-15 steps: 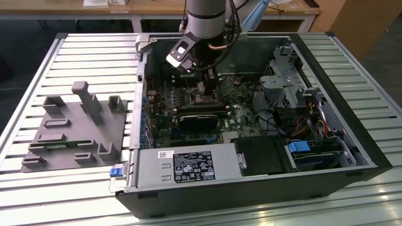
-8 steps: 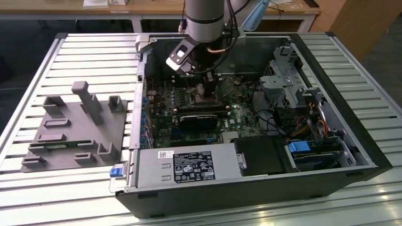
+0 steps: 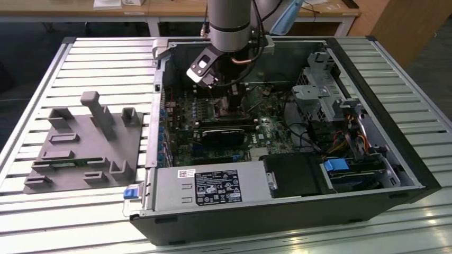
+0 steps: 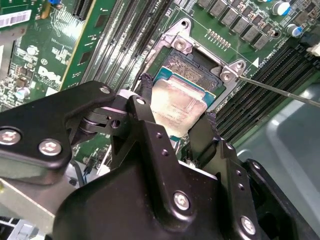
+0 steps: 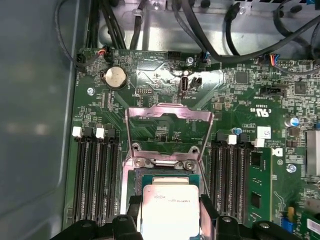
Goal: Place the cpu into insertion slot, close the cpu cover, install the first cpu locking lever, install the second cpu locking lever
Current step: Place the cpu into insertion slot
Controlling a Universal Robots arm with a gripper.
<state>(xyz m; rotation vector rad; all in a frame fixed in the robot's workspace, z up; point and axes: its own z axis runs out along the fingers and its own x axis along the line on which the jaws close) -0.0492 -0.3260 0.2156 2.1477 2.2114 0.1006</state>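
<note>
Dull silver, flat and square, the cpu is clamped in my black end effector right over the insertion slot. Beyond the slot, the thin metal-frame cpu cover stands flipped open.

Slatted metal table, pale wooden desks behind, possibly dark floor beneath them.

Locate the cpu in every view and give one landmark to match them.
Exterior view: under the claw over the green board, too small to tell.
Second wrist view: the cpu between the claw's fingers, over the insertion slot.
First wrist view: the cpu between those fingers, beside the open cpu cover.
Shared landmark: black memory slots flanking the insertion slot, both wrist views.
</note>
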